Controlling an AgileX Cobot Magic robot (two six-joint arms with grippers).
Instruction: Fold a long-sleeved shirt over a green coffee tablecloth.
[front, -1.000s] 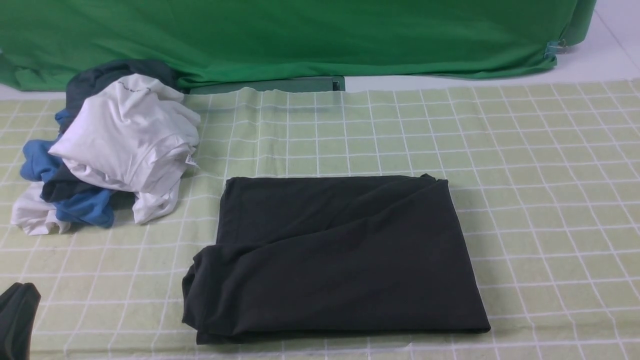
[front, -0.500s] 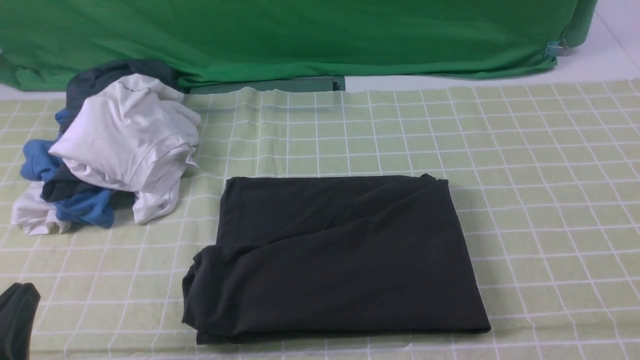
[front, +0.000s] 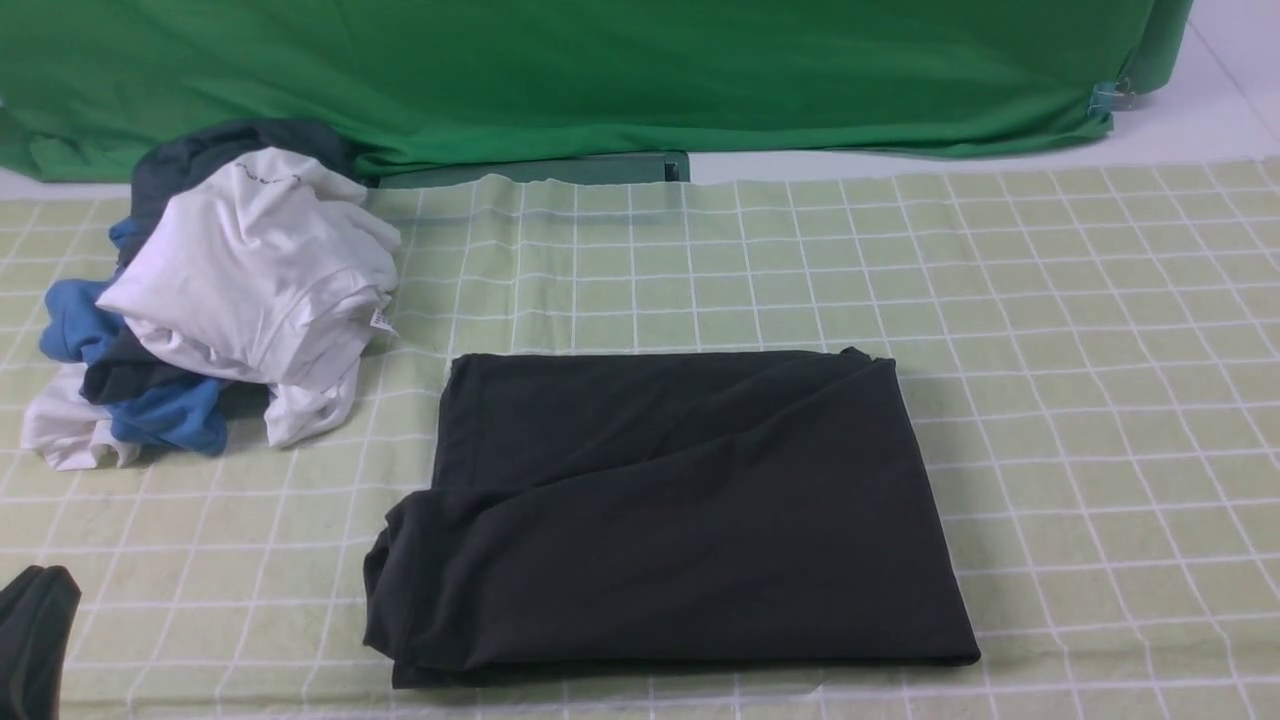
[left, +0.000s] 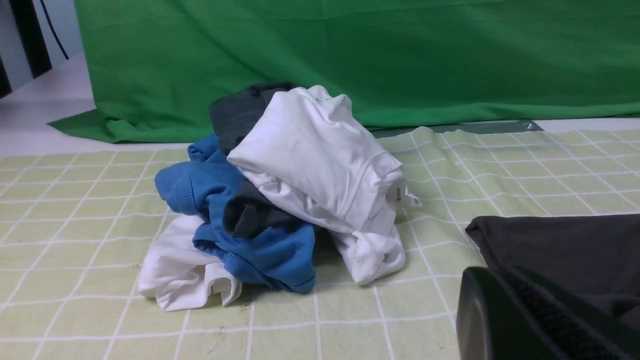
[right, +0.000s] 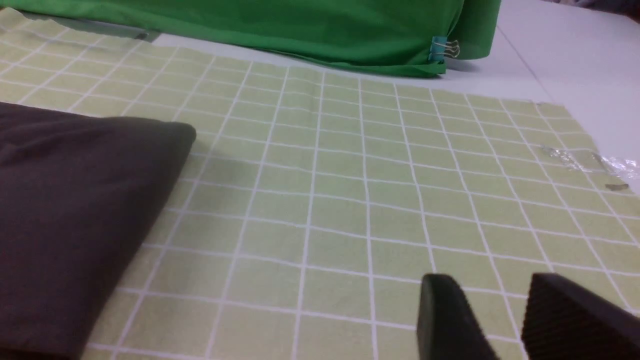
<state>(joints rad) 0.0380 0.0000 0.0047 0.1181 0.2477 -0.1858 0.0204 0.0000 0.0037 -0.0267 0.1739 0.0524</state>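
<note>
The long-sleeved shirt lies folded into a black rectangle on the green coffee tablecloth; its print and neck are hidden. Neither gripper touches it. In the left wrist view my left gripper hovers high over the tablecloth, beside the shirt's corner. Its fingers stand together, with no cloth showing between them. In the right wrist view my right gripper is open above bare tablecloth, with the shirt's edge well off to one side.
A heap of white, blue and grey garments sits at the back left, also in the left wrist view. A small black shape shows at the near left edge. The bright green backdrop cloth hangs behind.
</note>
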